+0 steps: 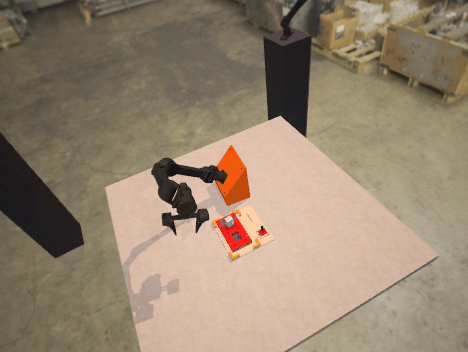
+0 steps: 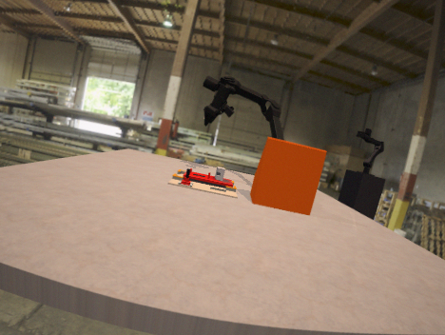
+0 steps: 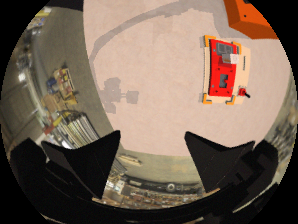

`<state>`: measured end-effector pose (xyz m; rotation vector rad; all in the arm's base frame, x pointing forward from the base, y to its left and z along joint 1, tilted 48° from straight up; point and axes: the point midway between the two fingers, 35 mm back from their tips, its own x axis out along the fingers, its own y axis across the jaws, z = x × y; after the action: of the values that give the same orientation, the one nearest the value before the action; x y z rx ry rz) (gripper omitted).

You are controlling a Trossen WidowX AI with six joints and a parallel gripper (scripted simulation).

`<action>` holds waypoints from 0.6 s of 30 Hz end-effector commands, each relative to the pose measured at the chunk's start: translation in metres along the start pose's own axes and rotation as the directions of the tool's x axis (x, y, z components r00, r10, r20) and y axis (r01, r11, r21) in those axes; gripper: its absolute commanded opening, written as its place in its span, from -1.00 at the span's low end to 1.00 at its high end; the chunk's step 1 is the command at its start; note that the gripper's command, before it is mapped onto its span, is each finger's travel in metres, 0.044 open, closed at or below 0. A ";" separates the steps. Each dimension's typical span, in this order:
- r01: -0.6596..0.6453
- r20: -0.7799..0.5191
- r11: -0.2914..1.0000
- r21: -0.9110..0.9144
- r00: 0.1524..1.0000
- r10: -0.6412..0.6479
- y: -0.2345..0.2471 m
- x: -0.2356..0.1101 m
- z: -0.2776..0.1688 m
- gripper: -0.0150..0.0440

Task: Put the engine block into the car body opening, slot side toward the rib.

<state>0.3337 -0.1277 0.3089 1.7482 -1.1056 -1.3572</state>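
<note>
The red car body [image 1: 243, 243] [image 2: 204, 178] [image 3: 215, 65] lies flat on a beige board. A dark notched opening [image 1: 237, 236] [image 3: 223, 81] shows in it. The light grey engine block [image 1: 229, 220] [image 2: 220, 173] [image 3: 230, 59] stands up from the other end of the car body, beside a grey recessed area. Whether it sits in an opening and how deep, and its slot side, cannot be told. My gripper [image 1: 186, 232] [image 2: 219, 119] [image 3: 154, 135] is open, with nothing between its fingers, high above the table and off to one side of the board, touching nothing.
The beige board [image 1: 257, 222] [image 2: 209, 190] [image 3: 242, 75] has orange corner brackets around the car body. A small red piece with a black post [image 1: 262, 231] [image 2: 186, 181] [image 3: 243, 92] stands on the board beside it. A tall orange block [image 1: 239, 175] [image 2: 287, 176] [image 3: 250, 20] stands near the board.
</note>
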 end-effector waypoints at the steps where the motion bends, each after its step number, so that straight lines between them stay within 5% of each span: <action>1: 0.000 0.000 1.000 0.000 1.000 0.000 0.000 0.000 0.000 0.95; 9: 0.160 0.079 0.980 -0.118 0.985 -0.151 -0.102 0.007 0.033 1.00; 18: 0.321 0.281 0.917 -0.238 0.926 -0.252 -0.206 0.011 0.130 1.00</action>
<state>0.2800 -0.0583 0.1205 1.6513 -0.7756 -1.7738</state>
